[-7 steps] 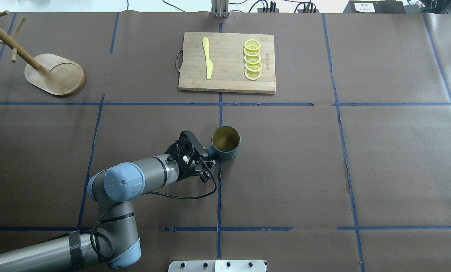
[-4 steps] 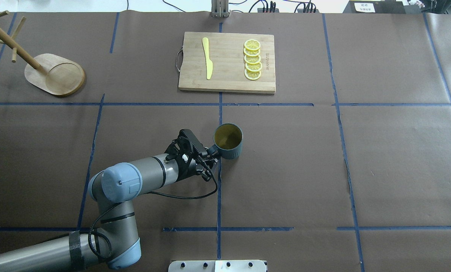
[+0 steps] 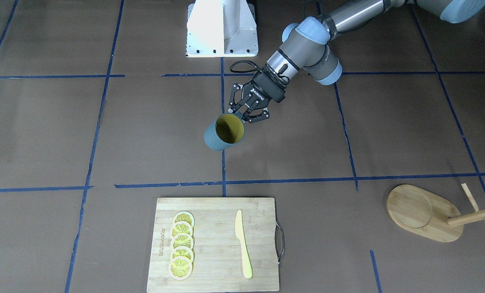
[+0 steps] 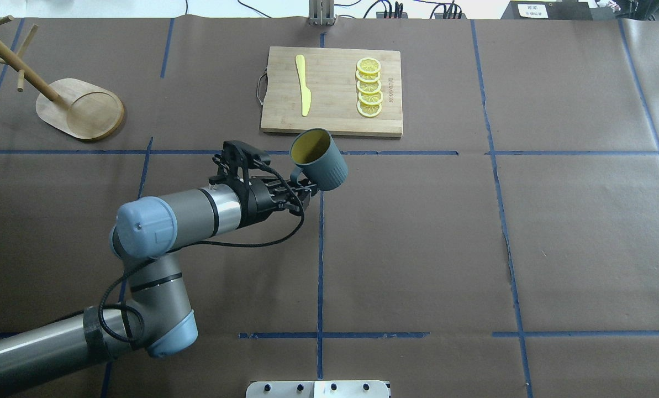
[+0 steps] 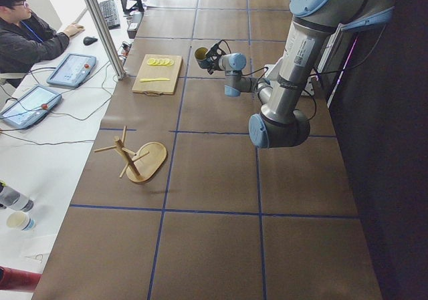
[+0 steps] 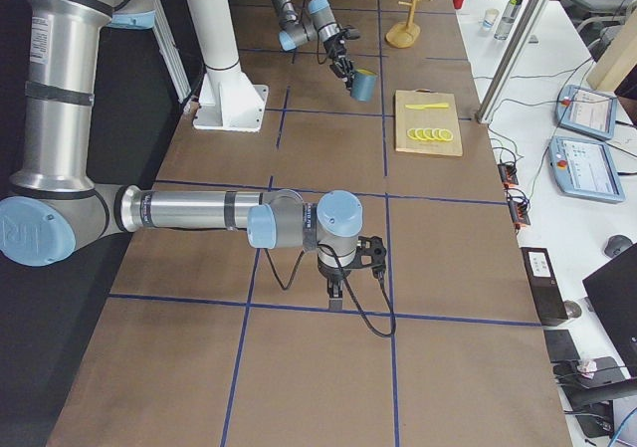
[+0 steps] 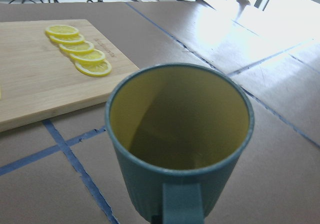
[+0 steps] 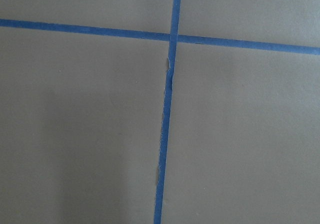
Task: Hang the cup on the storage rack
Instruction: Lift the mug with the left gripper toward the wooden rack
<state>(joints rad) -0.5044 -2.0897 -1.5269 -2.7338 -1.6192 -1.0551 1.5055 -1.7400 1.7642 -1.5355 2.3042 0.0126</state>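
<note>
My left gripper (image 4: 302,189) grips the cup (image 4: 318,166) by its handle, off the table (image 4: 528,221) and tilted, near the middle. Just beyond the cup lies the cutting board (image 4: 332,119), along the far edge. On the board, the knife (image 4: 303,85) lies on the left part and the lemon slices (image 4: 369,87) overlap in a row on the right. The storage rack (image 4: 80,108) stands well apart in my far left corner.
</note>
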